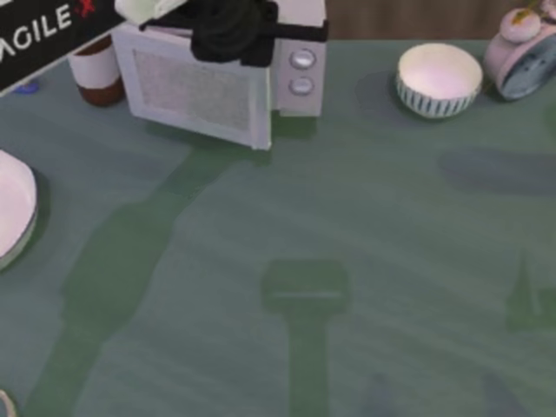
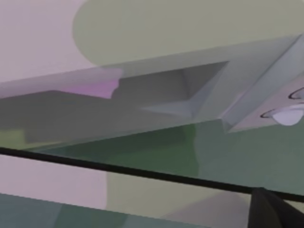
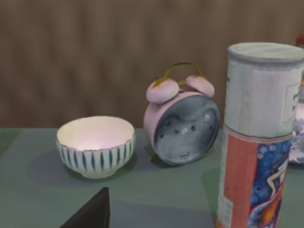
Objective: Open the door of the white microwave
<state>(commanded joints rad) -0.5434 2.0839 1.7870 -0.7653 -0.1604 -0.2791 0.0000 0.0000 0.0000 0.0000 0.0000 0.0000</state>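
On the green table (image 1: 365, 261), a tall printed can (image 3: 259, 137) stands nearest the right wrist camera, a striped bowl (image 1: 439, 80) and pink alarm clock (image 1: 524, 54) beyond it. At the far left, the microwave (image 1: 228, 74) has its door (image 1: 195, 89) swung partly out, its free edge nearest the knobs. The left gripper (image 1: 228, 33) hangs over the door's top edge; whether its fingers are apart or together cannot be told. A brown cup (image 1: 95, 71) stands just left of the microwave.

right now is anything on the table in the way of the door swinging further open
Nothing visible is. The door stands partly open, and the table in front of it is bare. The cup sits left of the microwave, the bowl far right.
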